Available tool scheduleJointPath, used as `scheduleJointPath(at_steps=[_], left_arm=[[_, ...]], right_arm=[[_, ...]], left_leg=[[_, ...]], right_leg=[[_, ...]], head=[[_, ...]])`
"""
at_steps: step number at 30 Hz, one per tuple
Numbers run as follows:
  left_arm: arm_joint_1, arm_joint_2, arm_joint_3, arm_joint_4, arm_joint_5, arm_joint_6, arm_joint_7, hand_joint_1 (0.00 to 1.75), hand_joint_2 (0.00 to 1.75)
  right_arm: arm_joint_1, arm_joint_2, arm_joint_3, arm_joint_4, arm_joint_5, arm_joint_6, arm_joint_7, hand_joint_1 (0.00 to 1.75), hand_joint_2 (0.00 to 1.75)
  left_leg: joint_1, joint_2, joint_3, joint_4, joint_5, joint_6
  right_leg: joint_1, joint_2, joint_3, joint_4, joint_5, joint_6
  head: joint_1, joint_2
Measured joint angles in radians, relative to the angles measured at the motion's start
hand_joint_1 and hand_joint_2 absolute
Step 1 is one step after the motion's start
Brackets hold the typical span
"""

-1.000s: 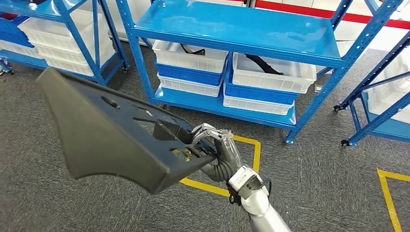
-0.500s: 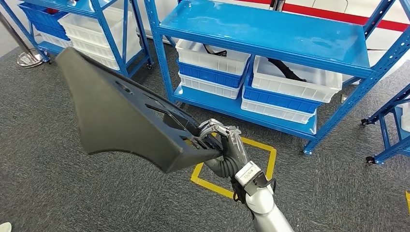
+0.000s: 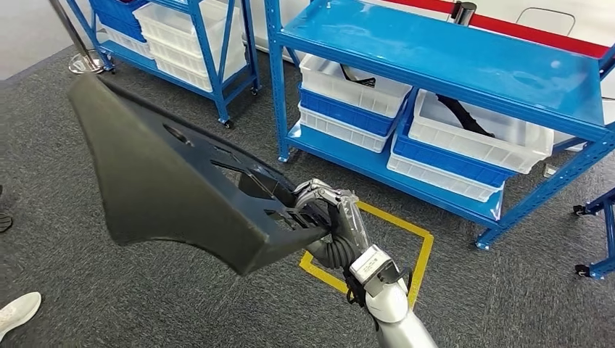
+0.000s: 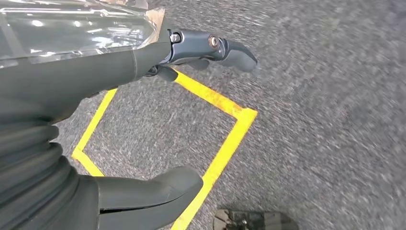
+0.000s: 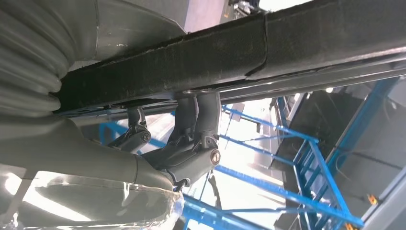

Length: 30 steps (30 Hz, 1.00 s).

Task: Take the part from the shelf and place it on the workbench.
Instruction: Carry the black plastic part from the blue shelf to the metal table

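Note:
The part (image 3: pixel 167 188) is a large, flat black panel with cut-outs, carried in the air over the carpet and slanting from upper left down to the middle of the head view. My right hand (image 3: pixel 333 225) grips its near right corner, fingers wrapped over the edge. Seen from the right wrist, the part's dark edge (image 5: pixel 239 52) runs across the picture with the fingers (image 5: pixel 191 124) of my right hand (image 5: pixel 186 143) hooked onto it. My left hand (image 4: pixel 72 86) hangs over the floor holding nothing, with its thumb (image 4: pixel 143 196) and fingers (image 4: pixel 215 48) apart.
A blue shelf (image 3: pixel 435 51) stands ahead with white and blue bins (image 3: pixel 348 87) on its low level. Another blue shelf (image 3: pixel 188 36) is at the far left, a third frame (image 3: pixel 602 217) at the right. Yellow floor tape (image 3: pixel 413 246) lies below. A person's shoe (image 3: pixel 18 312) shows at the lower left.
The whole picture has shifted right, so the camera has turned left. The part stays in my right hand's grip in much the same place in the picture.

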Motion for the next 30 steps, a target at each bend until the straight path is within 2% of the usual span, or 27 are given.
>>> scheduleJointPath(at_steps=[1, 3, 5, 6, 7, 8, 9, 10, 11, 12, 13, 14, 16, 17, 18, 19, 20, 21, 22, 24, 26, 27, 29, 30], left_arm=[[-0.001, 0.0, 0.0, 0.0, 0.0, -0.001, 0.001, 0.0, 1.75], [-0.003, 0.001, 0.0, -0.001, -0.001, -0.004, 0.001, 0.0, 1.75], [-0.003, 0.001, -0.001, -0.001, -0.001, -0.009, 0.001, 0.0, 1.75], [-0.002, 0.001, -0.001, -0.001, -0.001, -0.01, 0.001, 0.0, 1.75], [-0.001, 0.0, -0.001, -0.001, -0.001, -0.011, 0.001, 0.0, 1.75], [-0.001, -0.001, -0.001, -0.001, -0.001, -0.011, 0.001, 0.0, 1.75], [-0.001, -0.001, -0.001, -0.001, -0.001, -0.012, 0.0, 0.0, 1.75], [-0.001, -0.002, -0.001, -0.001, -0.001, -0.012, -0.001, 0.0, 1.75], [-0.002, -0.002, -0.002, -0.001, -0.002, -0.012, -0.002, 0.0, 1.75], [-0.001, -0.002, -0.002, -0.001, -0.002, -0.012, -0.003, 0.0, 1.75], [0.0, -0.002, -0.002, -0.001, -0.002, -0.013, -0.004, 0.0, 1.75], [0.001, -0.001, -0.003, -0.001, -0.002, -0.013, -0.004, 0.0, 1.75], [0.002, 0.0, -0.003, -0.001, -0.002, -0.013, -0.005, 0.0, 1.75], [0.001, 0.0, -0.004, -0.001, -0.002, -0.013, -0.005, 0.0, 1.75], [0.0, 0.0, -0.005, -0.001, -0.002, -0.013, -0.005, 0.0, 1.75], [0.0, 0.0, -0.006, -0.001, -0.003, -0.013, -0.006, 0.0, 1.75], [-0.001, 0.0, -0.006, -0.001, -0.003, -0.014, -0.006, 0.0, 1.75], [-0.001, 0.0, -0.007, -0.001, -0.003, -0.014, -0.006, 0.0, 1.75], [-0.001, 0.0, -0.007, -0.001, -0.003, -0.014, -0.005, 0.0, 1.75], [-0.003, 0.0, -0.008, -0.001, -0.003, -0.015, -0.001, 0.0, 1.75], [-0.01, -0.002, -0.009, -0.001, -0.006, -0.016, 0.005, 0.0, 1.75], [-0.014, -0.003, -0.011, -0.001, -0.009, -0.017, 0.008, 0.0, 1.75], [-0.019, -0.005, -0.016, -0.001, -0.017, -0.02, 0.012, 0.0, 1.75], [-0.02, -0.006, -0.019, -0.001, -0.019, -0.023, 0.012, 0.0, 1.75]], right_arm=[[-0.001, 0.0, 0.0, -0.001, 0.0, 0.0, 0.0, 1.75, 1.75], [0.0, -0.002, 0.001, -0.003, 0.0, 0.0, 0.0, 1.75, 1.75], [0.003, -0.004, 0.001, -0.004, -0.001, 0.001, 0.003, 1.75, 1.75], [0.004, -0.005, 0.001, -0.004, -0.001, 0.002, 0.005, 1.75, 1.75], [0.004, -0.005, 0.001, -0.004, -0.001, 0.003, 0.006, 1.75, 1.75], [0.004, -0.005, 0.001, -0.004, -0.001, 0.005, 0.007, 1.75, 1.75], [0.004, -0.006, 0.001, -0.004, 0.0, 0.006, 0.007, 1.75, 1.75], [0.003, -0.006, 0.001, -0.004, 0.0, 0.006, 0.007, 1.75, 1.75], [0.003, -0.006, 0.001, -0.004, 0.002, 0.005, 0.007, 1.75, 1.75], [0.003, -0.006, 0.001, -0.004, 0.004, 0.003, 0.007, 1.75, 1.75], [0.003, -0.006, 0.0, -0.004, 0.006, 0.001, 0.007, 1.75, 1.75], [0.003, -0.006, 0.0, -0.004, 0.007, 0.0, 0.007, 1.75, 1.75], [0.003, -0.005, 0.0, -0.004, 0.009, -0.002, 0.007, 1.75, 1.75], [0.003, -0.005, 0.0, -0.005, 0.01, -0.002, 0.006, 1.75, 1.75], [0.004, -0.005, -0.001, -0.005, 0.011, -0.002, 0.006, 1.75, 1.75], [0.004, -0.005, -0.001, -0.005, 0.011, -0.002, 0.006, 1.75, 1.75], [0.004, -0.005, -0.002, -0.005, 0.011, -0.002, 0.007, 1.75, 1.75], [0.004, -0.006, -0.002, -0.005, 0.011, -0.002, 0.007, 1.75, 1.75], [0.004, -0.006, -0.002, -0.005, 0.011, -0.002, 0.007, 1.75, 1.75], [0.001, -0.005, -0.002, -0.007, 0.011, -0.002, 0.007, 1.75, 1.75], [-0.004, -0.006, -0.003, -0.01, 0.011, -0.003, 0.008, 1.75, 1.75], [-0.007, -0.006, -0.003, -0.012, 0.011, -0.004, 0.008, 1.75, 1.75], [-0.01, -0.006, -0.004, -0.014, 0.012, -0.005, 0.008, 1.75, 1.75], [-0.01, -0.006, -0.004, -0.017, 0.013, -0.007, 0.007, 1.75, 1.75]], left_leg=[[0.003, -0.008, 0.0, -0.005, 0.005, 0.007], [0.005, -0.027, -0.003, -0.009, 0.012, 0.016], [0.005, -0.049, -0.01, -0.008, 0.017, 0.018], [0.005, -0.061, -0.012, -0.008, 0.019, 0.017], [0.006, -0.073, -0.013, -0.008, 0.021, 0.014], [0.007, -0.085, -0.013, -0.007, 0.023, 0.011], [0.007, -0.096, -0.014, -0.007, 0.025, 0.007], [0.006, -0.107, -0.015, -0.005, 0.026, 0.002], [0.005, -0.115, -0.017, -0.005, 0.028, -0.004], [0.004, -0.122, -0.019, -0.006, 0.03, -0.011], [0.005, -0.128, -0.021, -0.008, 0.032, -0.018], [0.007, -0.131, -0.023, -0.009, 0.034, -0.024], [0.009, -0.1, -0.04, 0.019, 0.015, -0.033], [0.009, -0.075, -0.06, 0.062, -0.012, -0.035], [0.009, -0.051, -0.088, 0.122, -0.047, -0.037], [0.01, -0.039, -0.12, 0.19, -0.08, -0.04], [0.012, -0.034, -0.144, 0.244, -0.101, -0.043], [0.012, -0.031, -0.154, 0.269, -0.104, -0.045], [0.013, -0.026, -0.144, 0.255, -0.09, -0.046], [0.014, -0.002, -0.073, 0.136, -0.035, -0.044], [0.01, 0.024, -0.015, 0.032, -0.003, -0.034], [0.007, 0.027, -0.006, 0.012, 0.0, -0.028], [0.001, 0.009, -0.009, 0.008, 0.001, -0.013], [0.001, 0.0, -0.008, 0.004, 0.004, -0.006]], right_leg=[[-0.002, 0.019, -0.012, 0.028, -0.018, 0.002], [-0.008, 0.064, -0.063, 0.143, -0.076, -0.002], [-0.012, 0.079, -0.117, 0.261, -0.12, 0.0], [-0.013, 0.081, -0.123, 0.275, -0.119, 0.007], [-0.015, 0.083, -0.108, 0.249, -0.103, 0.016], [-0.018, 0.09, -0.076, 0.186, -0.076, 0.026], [-0.022, 0.108, -0.038, 0.109, -0.048, 0.034], [-0.024, 0.123, -0.009, 0.045, -0.025, 0.036], [-0.024, 0.135, 0.009, 0.002, -0.012, 0.033], [-0.022, 0.141, 0.015, -0.015, -0.007, 0.026], [-0.018, 0.133, 0.015, -0.017, -0.004, 0.016], [-0.021, 0.126, 0.018, -0.018, 0.0, 0.007], [-0.027, 0.107, 0.023, -0.023, 0.009, -0.011], [-0.03, 0.097, 0.023, -0.026, 0.012, -0.018], [-0.026, 0.086, 0.022, -0.026, 0.013, -0.023], [-0.023, 0.075, 0.02, -0.025, 0.013, -0.026], [-0.02, 0.063, 0.019, -0.025, 0.012, -0.026], [-0.019, 0.051, 0.018, -0.025, 0.012, -0.026], [-0.018, 0.041, 0.019, -0.025, 0.012, -0.026], [-0.017, 0.022, 0.021, -0.024, 0.009, -0.023], [-0.009, 0.008, 0.021, -0.021, 0.005, -0.014], [-0.006, 0.001, 0.021, -0.021, 0.003, -0.009], [-0.001, -0.014, 0.023, -0.024, 0.002, 0.003], [-0.002, -0.013, 0.023, -0.022, -0.001, 0.009]], head=[[0.0, 0.0], [0.001, 0.0], [0.001, 0.0], [0.001, 0.0], [0.001, 0.0], [0.001, 0.0], [0.001, 0.0], [0.001, 0.0], [0.001, 0.0], [0.0, 0.0], [0.0, 0.0], [0.0, 0.0], [-0.002, 0.0], [-0.004, 0.0], [-0.005, 0.0], [-0.006, 0.0], [-0.006, 0.0], [-0.006, 0.0], [-0.006, 0.0], [-0.006, 0.0], [-0.005, 0.0], [-0.003, 0.0], [0.0, 0.0], [0.0, 0.0]])
